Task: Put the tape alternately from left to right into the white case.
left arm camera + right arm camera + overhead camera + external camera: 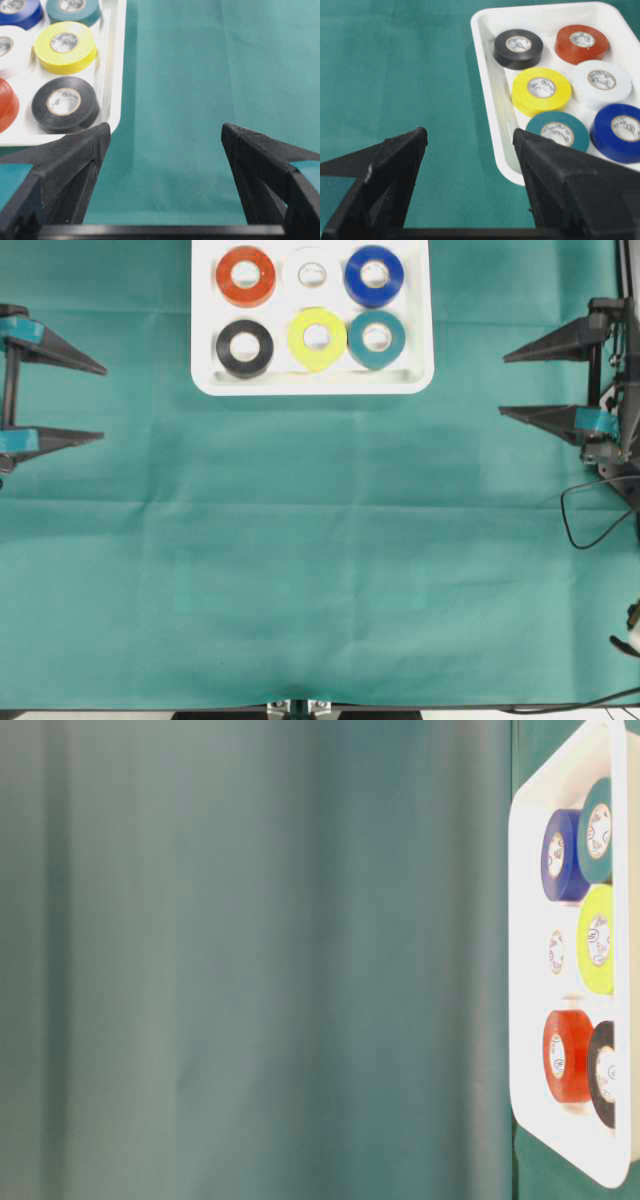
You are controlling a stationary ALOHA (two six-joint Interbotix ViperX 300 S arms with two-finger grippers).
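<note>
Green cloth [320,580] covers the whole tabletop, creased in faint folds, with only the white case lying on it between the two arms. A thin black cable [590,515] loops onto the cloth at the right edge of the overhead view, below the right arm.

At the top centre of that view sits the white case [205,340], its long axis running left to right across the frame and its upper edge cut off by the frame. All six rolls of tape lie flat inside it, holes facing up, in two rows of three. The upper row holds the red roll [246,276], the white roll [312,274] and the blue roll [374,276]; the lower row holds the black roll [244,348], the yellow roll [317,338] and the teal roll [376,338]. Yellow and teal touch; the others stand just apart.

The left gripper [104,403] reaches in level from the left edge, its fingers [70,355] spread wide and holding nothing. The right gripper [501,386] reaches in level from the right edge, its fingers [555,343] likewise wide apart and bare. Both are well apart from the case, tips pointing toward the middle. From the left wrist view the case shows at upper left; from the right wrist view, at upper right.
</note>
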